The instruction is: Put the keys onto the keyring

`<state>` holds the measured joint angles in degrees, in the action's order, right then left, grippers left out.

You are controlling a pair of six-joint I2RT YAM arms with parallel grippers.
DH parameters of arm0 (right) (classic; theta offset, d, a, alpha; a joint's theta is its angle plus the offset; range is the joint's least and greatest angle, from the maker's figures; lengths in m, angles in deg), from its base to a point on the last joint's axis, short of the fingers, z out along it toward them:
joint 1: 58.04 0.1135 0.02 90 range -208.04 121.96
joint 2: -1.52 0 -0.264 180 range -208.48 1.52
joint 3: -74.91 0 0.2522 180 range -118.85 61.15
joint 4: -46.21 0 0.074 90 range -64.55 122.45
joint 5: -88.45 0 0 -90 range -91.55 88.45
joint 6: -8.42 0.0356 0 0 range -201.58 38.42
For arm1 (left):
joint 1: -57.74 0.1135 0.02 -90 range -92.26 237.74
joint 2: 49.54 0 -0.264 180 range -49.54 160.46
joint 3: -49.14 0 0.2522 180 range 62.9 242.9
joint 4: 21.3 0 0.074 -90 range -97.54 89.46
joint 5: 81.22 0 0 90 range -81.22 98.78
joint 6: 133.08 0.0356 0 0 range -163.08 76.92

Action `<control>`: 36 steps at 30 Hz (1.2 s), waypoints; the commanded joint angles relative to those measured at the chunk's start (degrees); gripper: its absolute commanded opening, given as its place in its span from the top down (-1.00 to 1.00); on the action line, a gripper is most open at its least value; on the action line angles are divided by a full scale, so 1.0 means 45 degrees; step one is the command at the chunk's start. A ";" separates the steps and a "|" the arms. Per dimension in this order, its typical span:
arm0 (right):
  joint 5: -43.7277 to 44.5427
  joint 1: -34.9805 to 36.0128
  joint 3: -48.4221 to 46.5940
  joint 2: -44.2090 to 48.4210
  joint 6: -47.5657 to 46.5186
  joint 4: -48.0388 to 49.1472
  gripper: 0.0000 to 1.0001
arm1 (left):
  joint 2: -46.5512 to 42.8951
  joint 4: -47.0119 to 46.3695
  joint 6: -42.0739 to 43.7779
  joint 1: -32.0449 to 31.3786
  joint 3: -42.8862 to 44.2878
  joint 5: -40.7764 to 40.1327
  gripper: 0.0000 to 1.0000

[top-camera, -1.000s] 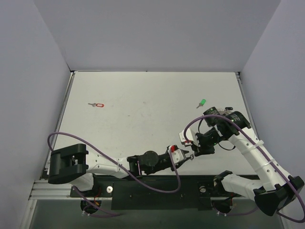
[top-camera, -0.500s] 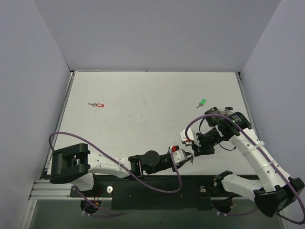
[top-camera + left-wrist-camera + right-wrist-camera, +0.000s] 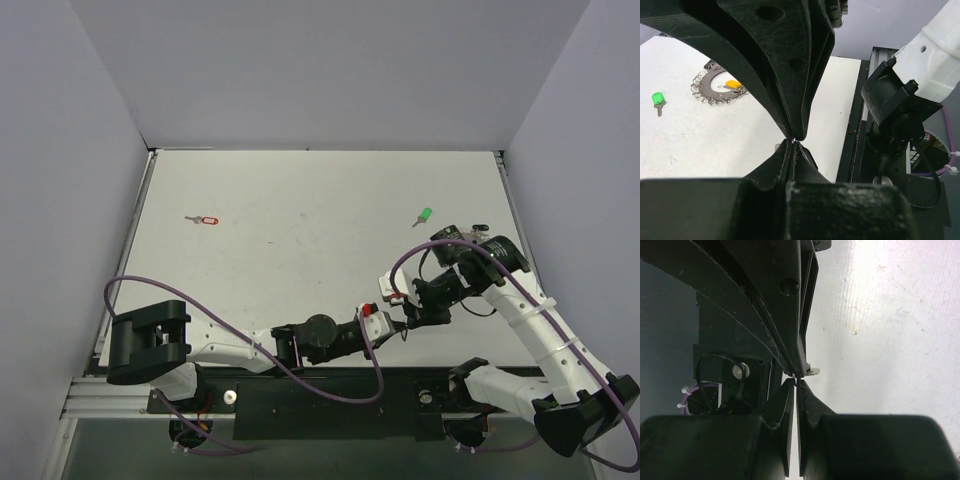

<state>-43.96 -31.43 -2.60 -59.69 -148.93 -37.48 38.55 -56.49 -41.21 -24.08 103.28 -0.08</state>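
Note:
My left gripper (image 3: 392, 330) and right gripper (image 3: 407, 322) meet tip to tip near the table's front edge, right of centre. The left gripper (image 3: 794, 145) is shut, and a tiny silvery sliver (image 3: 812, 371), apparently a key, pokes out at its tip. The right gripper (image 3: 796, 380) is shut too, with its tips pressed together at that same spot. In the left wrist view the keyring (image 3: 715, 90) lies flat as a spiky silver circle, with a yellow-headed key (image 3: 732, 84) inside it. A green-headed key (image 3: 424, 215) lies at the right rear, and a red-headed key (image 3: 207, 220) at the left.
The right arm's elbow (image 3: 480, 250) hangs over the table's right side and hides the keyring from above. A black rail (image 3: 330, 395) with the arm bases runs along the near edge. Grey walls close the table in on three sides.
My left gripper slid right until its tips met the right gripper's, and its jaws closed. The right arm has barely moved.

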 commanded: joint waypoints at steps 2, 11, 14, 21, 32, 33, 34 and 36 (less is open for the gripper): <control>-0.0652 -0.0230 0.0084 0.0360 -0.0013 -0.0280 1.00 | -0.0201 -0.0470 -0.0278 -0.0099 0.0285 0.0075 1.00; -0.3266 -0.2162 0.0552 0.1589 -0.0460 -0.0300 -0.02 | -0.0826 -0.3413 -0.1371 -0.0040 -0.1411 -0.0257 1.00; -0.3835 -0.2515 0.1040 0.2097 -0.0911 -0.0261 -0.13 | -0.0963 -0.4958 -0.1878 -0.0040 -0.2097 -0.0277 1.00; -0.5300 -0.2983 0.1626 0.1943 -0.1341 0.0091 -0.11 | -0.0866 -0.7169 -0.2564 0.0058 -0.2743 0.0328 1.00; -0.6473 -0.3003 0.1626 0.1532 -0.1537 -0.0007 0.51 | -0.0924 -0.6974 -0.2486 0.0155 -0.2587 0.0797 1.00; -0.6493 -0.2965 0.1627 0.1532 -0.1498 -0.0026 0.59 | -0.0886 -0.6974 -0.2524 0.0155 -0.2567 0.0817 1.00; -0.6512 -0.2926 0.1665 0.1532 -0.1459 -0.0007 0.62 | -0.0846 -0.6974 -0.2525 0.0175 -0.2509 0.0837 1.00; -0.6513 -0.2867 0.1685 0.1552 -0.1459 -0.0007 0.66 | -0.0807 -0.6994 -0.2505 0.0175 -0.2470 0.0837 1.00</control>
<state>-68.97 -44.59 4.51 -52.37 -154.52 -36.43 36.04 -81.05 -51.73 -23.62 90.73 2.48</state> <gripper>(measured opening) 0.184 0.018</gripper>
